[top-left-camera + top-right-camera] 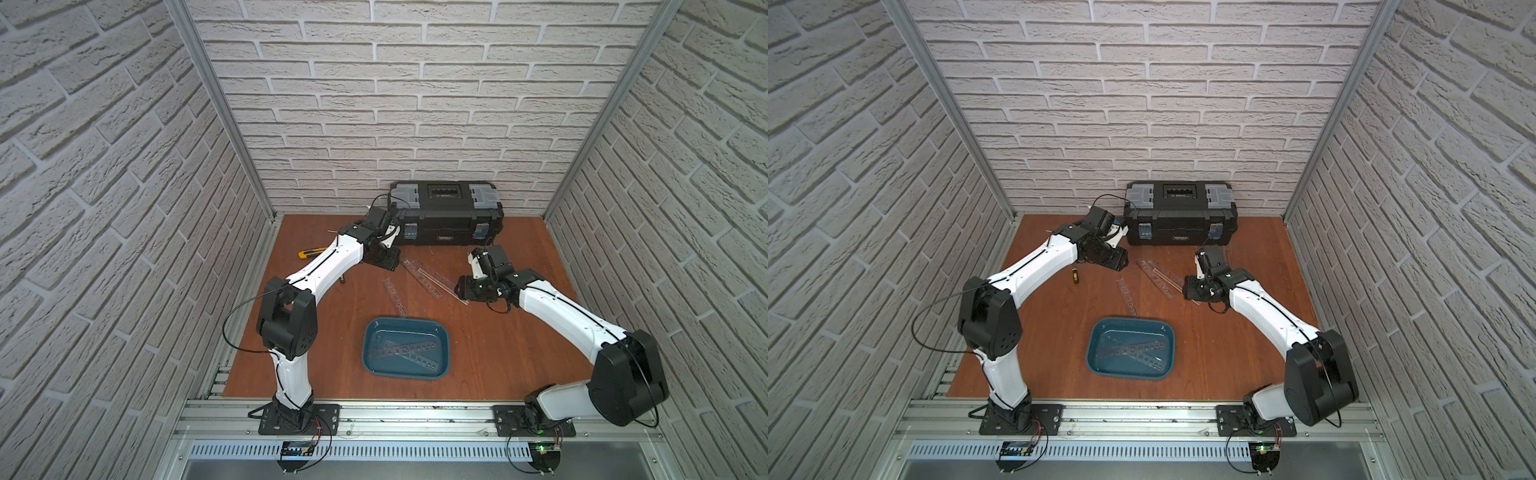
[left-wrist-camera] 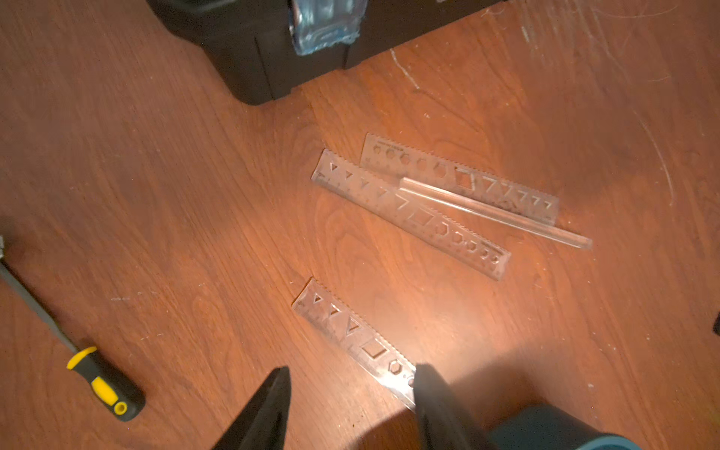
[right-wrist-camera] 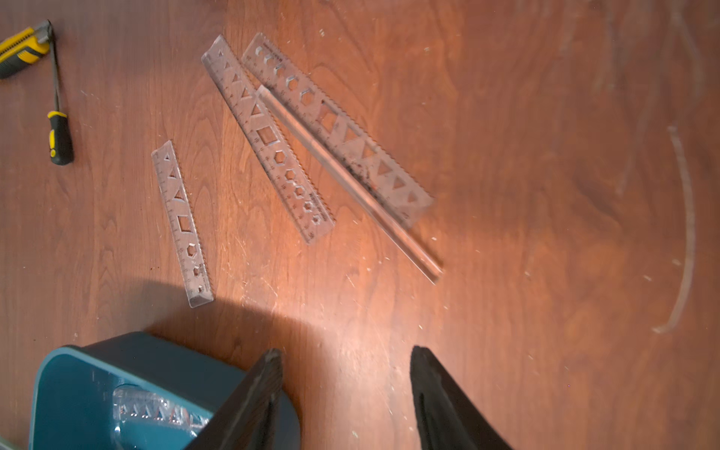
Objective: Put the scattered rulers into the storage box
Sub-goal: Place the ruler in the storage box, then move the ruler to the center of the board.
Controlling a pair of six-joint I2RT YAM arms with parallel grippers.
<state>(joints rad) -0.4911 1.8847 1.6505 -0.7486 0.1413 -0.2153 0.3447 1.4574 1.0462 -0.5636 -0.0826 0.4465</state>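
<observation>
Several clear rulers lie on the wooden table. A single ruler point(image 1: 395, 297) point(image 2: 350, 335) point(image 3: 181, 224) lies apart from the others. Two more rulers point(image 2: 409, 218) point(image 3: 339, 128) lie side by side with a clear bar point(image 2: 495, 212) across them. The teal storage box point(image 1: 405, 320) point(image 3: 78, 389) holds crossed rulers point(image 1: 405, 351) point(image 3: 156, 409). My left gripper point(image 1: 384, 262) point(image 2: 352, 370) hovers open over the table, and one finger covers the single ruler's end in the left wrist view. My right gripper point(image 1: 467, 289) point(image 3: 346, 350) is open and empty over bare wood beside the box.
A black toolbox point(image 1: 446, 216) stands against the back wall, close to the left gripper. A yellow-black utility knife point(image 1: 312, 251) point(image 3: 19, 50) and a small screwdriver point(image 1: 1075, 276) point(image 2: 101, 383) lie under the left arm.
</observation>
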